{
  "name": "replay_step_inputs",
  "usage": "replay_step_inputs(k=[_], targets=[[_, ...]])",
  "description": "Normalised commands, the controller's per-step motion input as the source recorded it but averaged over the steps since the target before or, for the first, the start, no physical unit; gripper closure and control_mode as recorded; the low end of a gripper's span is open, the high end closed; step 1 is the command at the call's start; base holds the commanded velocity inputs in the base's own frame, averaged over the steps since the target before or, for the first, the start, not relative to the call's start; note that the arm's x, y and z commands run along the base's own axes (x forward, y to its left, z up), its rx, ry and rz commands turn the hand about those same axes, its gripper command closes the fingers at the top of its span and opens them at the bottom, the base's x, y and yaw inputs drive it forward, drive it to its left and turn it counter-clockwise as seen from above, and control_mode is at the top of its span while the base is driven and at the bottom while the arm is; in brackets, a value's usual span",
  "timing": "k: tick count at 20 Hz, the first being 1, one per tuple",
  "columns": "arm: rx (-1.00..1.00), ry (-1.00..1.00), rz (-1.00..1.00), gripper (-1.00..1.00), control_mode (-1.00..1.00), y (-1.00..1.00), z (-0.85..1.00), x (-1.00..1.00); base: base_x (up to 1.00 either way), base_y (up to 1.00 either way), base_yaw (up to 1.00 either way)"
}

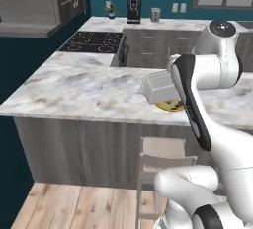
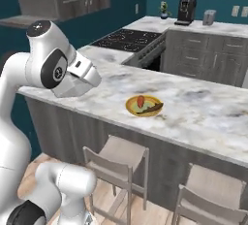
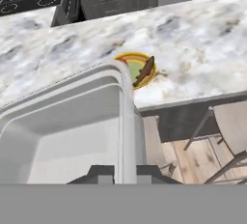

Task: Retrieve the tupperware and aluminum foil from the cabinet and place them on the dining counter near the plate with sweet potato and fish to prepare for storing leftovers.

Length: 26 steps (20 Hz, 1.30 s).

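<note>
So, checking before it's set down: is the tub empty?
Empty: the hand view looks into the translucent grey-white rectangular tub and shows a bare bottom.

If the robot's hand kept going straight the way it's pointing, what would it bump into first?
Probably the dining counter. The hand, shut on the tupperware, points forward and down toward the edge of the marble top, with the plate just past the tub's far corner. So the tub would likely touch marble beside the plate, though depth is hard to judge.

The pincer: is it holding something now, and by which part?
Yes. The pincer is shut on the translucent grey-white rectangular tub, clamping one rim wall between its dark fingertips, in the air in front of the marble dining counter.
</note>
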Motion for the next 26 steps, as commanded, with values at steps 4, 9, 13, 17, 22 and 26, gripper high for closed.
replay_step_inputs(k=[4, 9, 13, 17, 22, 26], targets=[[0.00, 0.00, 0.00, 1.00, 1.00, 0.00, 0.00, 0.00, 0.59, 0.19, -0.63], [0.00, 0.00, 0.00, 1.00, 1.00, 0.00, 0.00, 0.00, 0.57, 0.12, -0.63], [0.00, 0.00, 0.00, 1.00, 1.00, 0.00, 0.00, 0.00, 0.44, 0.23, -0.59], [0.08, -0.34, -0.38, 1.00, -1.00, 0.31, -0.31, 0.19, 0.00, 0.00, 0.00], [0.03, -0.23, -0.19, 1.00, -1.00, 0.56, -0.43, 0.22, 0.00, 0.00, 0.00], [0.00, 0.02, -0.01, 1.00, -1.00, 0.71, -0.76, 0.49, 0.00, 0.00, 0.00]])
